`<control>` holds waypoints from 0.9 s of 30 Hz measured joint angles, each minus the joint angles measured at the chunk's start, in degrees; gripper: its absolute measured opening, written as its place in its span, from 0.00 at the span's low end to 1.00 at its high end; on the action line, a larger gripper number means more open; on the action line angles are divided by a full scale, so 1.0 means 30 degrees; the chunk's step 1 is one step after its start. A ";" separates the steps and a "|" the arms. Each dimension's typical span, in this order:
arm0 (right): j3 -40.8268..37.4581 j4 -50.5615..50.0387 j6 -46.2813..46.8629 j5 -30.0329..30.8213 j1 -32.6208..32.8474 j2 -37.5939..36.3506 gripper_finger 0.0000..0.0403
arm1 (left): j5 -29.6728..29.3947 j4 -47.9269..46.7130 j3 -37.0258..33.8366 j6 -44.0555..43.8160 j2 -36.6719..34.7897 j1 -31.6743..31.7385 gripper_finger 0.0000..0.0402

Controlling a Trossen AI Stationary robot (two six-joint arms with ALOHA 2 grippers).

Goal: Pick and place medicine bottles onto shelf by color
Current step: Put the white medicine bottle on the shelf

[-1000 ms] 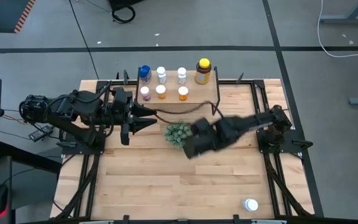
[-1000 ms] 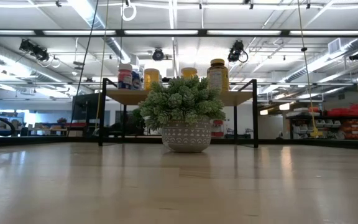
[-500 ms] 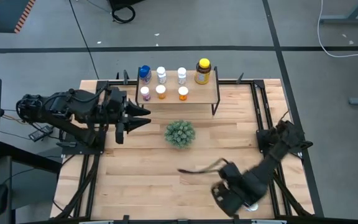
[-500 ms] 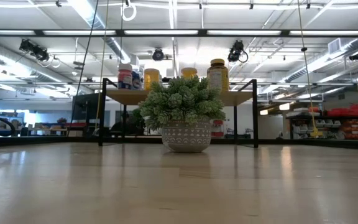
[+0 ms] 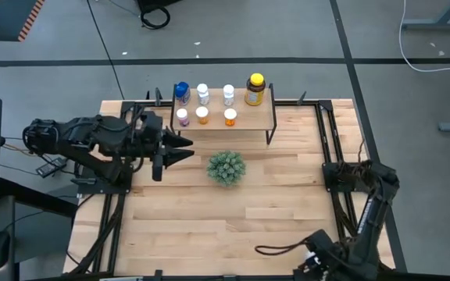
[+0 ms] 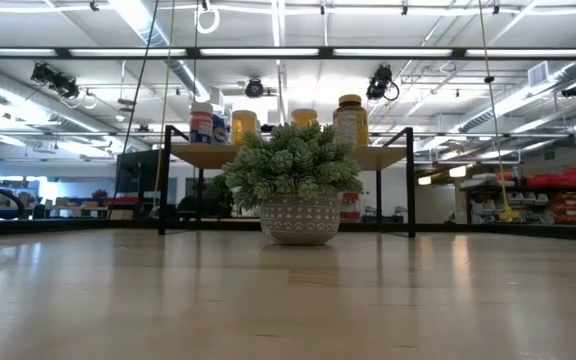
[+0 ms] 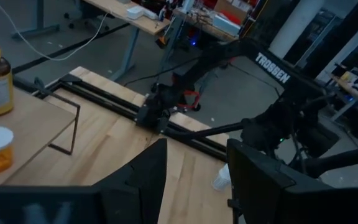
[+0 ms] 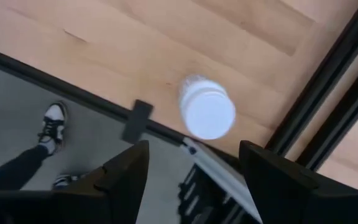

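Several medicine bottles stand on the shelf: a blue one, two white ones, an amber one with a yellow cap, a purple one and two orange ones. One white-capped bottle stands upright at the table's near right corner; my right arm hides it in the high view. My right gripper is open above it, pointing down, and touches nothing; it also shows in the high view. My left gripper is open and empty, left of the shelf.
A green spiky plant ball in a pot stands mid-table in front of the shelf. Black frame rails run along the table's edges by the white bottle. A person's leg and shoe show on the floor past the near edge.
My right arm has swung fast from beside the plant ball toward the table's near right corner and now hangs over the white-capped bottle there, hiding it in the high view. The bottles on the shelf have stayed put.
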 joint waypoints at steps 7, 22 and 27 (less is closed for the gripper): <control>-0.1996 0.0508 -0.0309 0.0988 0.1207 -0.0015 0.64 | -0.0201 -0.0664 0.0029 -0.0370 0.0542 0.0076 0.43; -0.4946 0.4275 -0.2755 0.1687 0.1298 0.0000 0.64 | -0.0107 -0.0696 -0.0007 -0.2607 0.2834 -0.1170 0.43; -0.5299 0.4806 -0.2556 0.1699 0.1302 -0.0102 0.64 | -0.0104 -0.0812 -0.0007 -0.3363 0.2964 -0.1383 0.43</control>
